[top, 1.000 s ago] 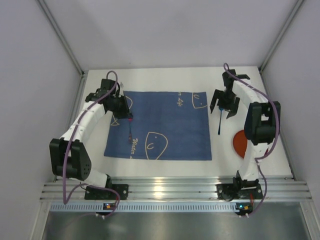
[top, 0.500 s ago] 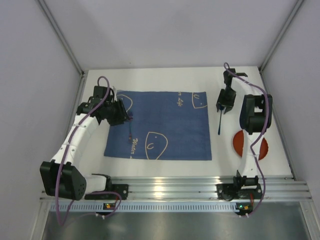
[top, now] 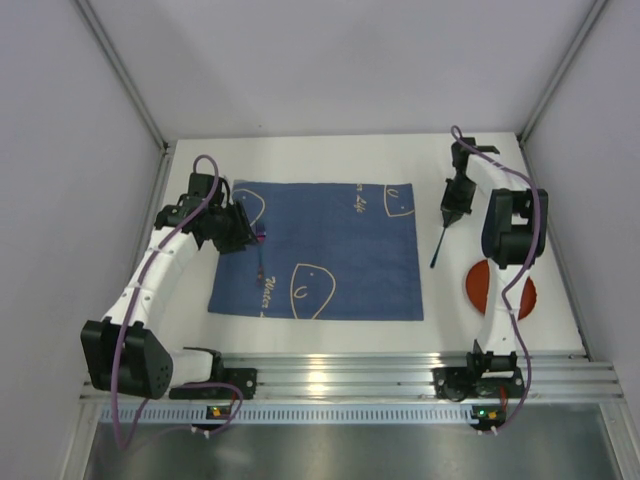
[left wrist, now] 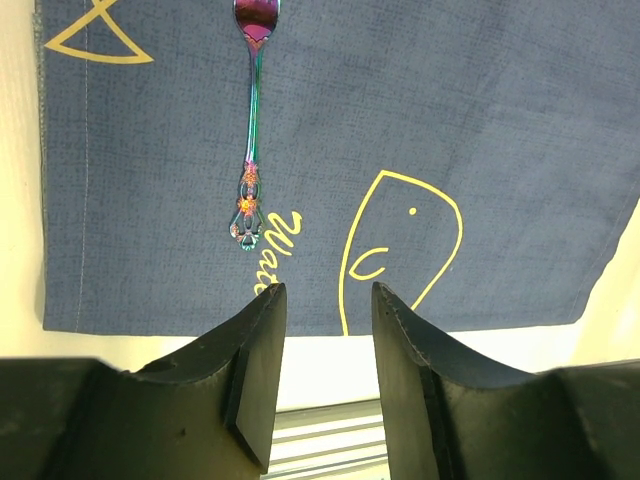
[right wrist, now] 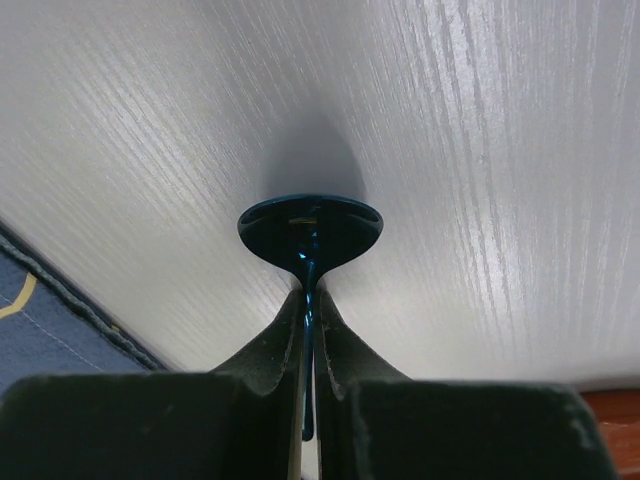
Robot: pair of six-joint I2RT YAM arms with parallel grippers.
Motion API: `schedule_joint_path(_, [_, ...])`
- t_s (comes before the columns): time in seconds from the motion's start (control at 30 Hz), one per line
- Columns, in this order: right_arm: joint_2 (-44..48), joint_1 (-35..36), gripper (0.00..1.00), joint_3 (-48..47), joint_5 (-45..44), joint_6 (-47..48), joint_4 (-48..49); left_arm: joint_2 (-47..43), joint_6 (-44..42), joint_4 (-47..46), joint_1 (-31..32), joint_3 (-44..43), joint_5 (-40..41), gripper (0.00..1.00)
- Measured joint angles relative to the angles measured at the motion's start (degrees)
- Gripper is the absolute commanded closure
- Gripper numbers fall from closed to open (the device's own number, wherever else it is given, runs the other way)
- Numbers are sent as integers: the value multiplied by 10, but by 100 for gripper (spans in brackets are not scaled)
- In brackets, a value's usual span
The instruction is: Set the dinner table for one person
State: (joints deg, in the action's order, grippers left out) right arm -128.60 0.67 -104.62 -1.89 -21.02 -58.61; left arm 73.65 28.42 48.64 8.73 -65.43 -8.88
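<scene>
A dark blue spoon lies on the white dinner table, right of the blue placemat. My right gripper is shut on the spoon's neck just behind the bowl. In the top view the spoon's handle trails toward the near edge from the right gripper. An iridescent fork rests on the placemat's left part, lying free. My left gripper hovers open near the fork's tine end, with nothing between its fingers. In the top view the left gripper is beside the fork.
A red plate sits at the near right of the table, partly hidden by the right arm. A ribbed aluminium rail runs along the near edge. Grey walls close in the back and both sides.
My right gripper's jaws went from wide open to shut on the spoon, and its handle swung slightly. My left gripper opened off the fork and its arm drew back left.
</scene>
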Motion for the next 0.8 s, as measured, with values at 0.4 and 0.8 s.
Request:
schedule_joint_path(0.4, [99,45,100,19,13,13,-3,-7,-7,-1,0,0,-30,55])
schedule_joint_path(0.8, [154,253,100,34,128,-45,23,-108,-3,-1,0,40,-47,13])
